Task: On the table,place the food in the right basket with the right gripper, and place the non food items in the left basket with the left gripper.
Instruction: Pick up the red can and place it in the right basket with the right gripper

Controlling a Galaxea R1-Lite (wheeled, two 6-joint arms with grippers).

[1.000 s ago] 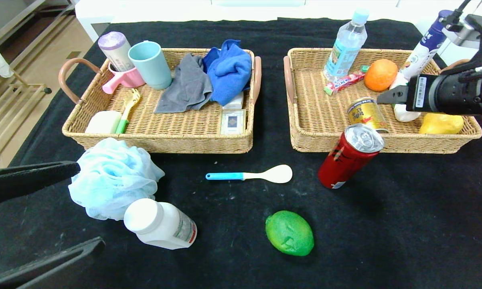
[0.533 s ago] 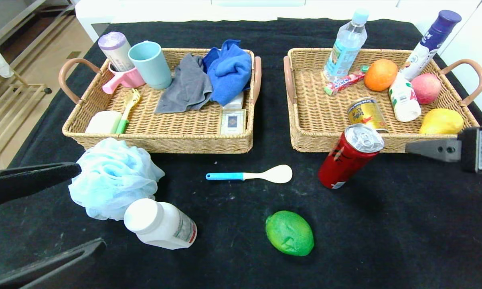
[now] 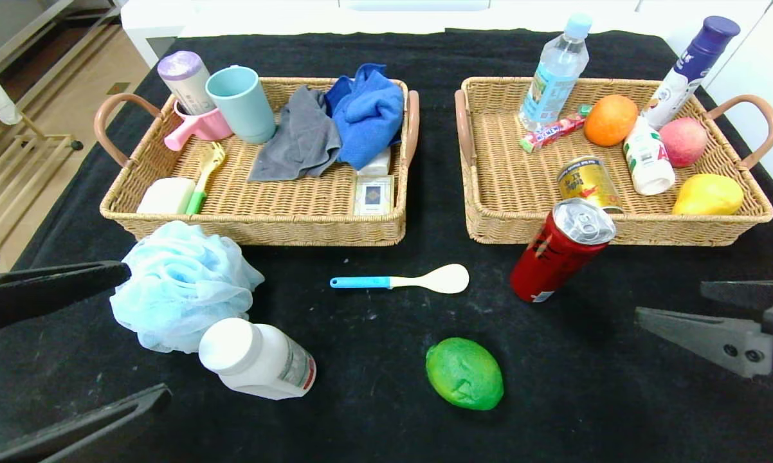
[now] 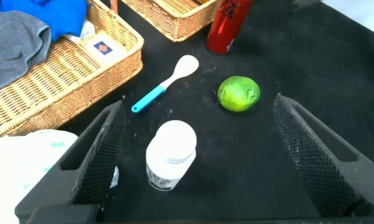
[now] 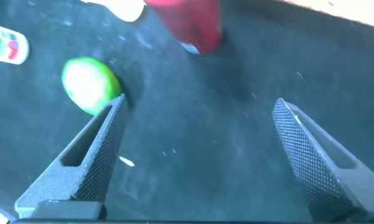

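Note:
A green lime [image 3: 465, 373] lies at the table's front middle. A red can [image 3: 560, 259] stands upright in front of the right basket [image 3: 483, 193]. A blue-handled white spoon [image 3: 399, 280], a white pill bottle [image 3: 258, 360] and a light blue bath pouf [image 3: 181, 286] lie before the left basket [image 3: 251, 225]. My left gripper [image 3: 145, 331] is open and empty at the front left, with the bottle [image 4: 170, 154] lying between its fingers. My right gripper [image 3: 672, 301] is open and empty at the front right, right of the can.
The left basket holds cups, cloths, soap, a brush and a card box. The right basket holds a water bottle [image 3: 554, 74], an orange [image 3: 610, 119], a gold can [image 3: 589, 183], a small bottle, an apple and a lemon [image 3: 708, 195]. A purple-capped bottle [image 3: 692, 64] stands in it at the back.
My right gripper has moved from over the right basket back and down to the table's front right, still open. The left gripper and the objects have not moved.

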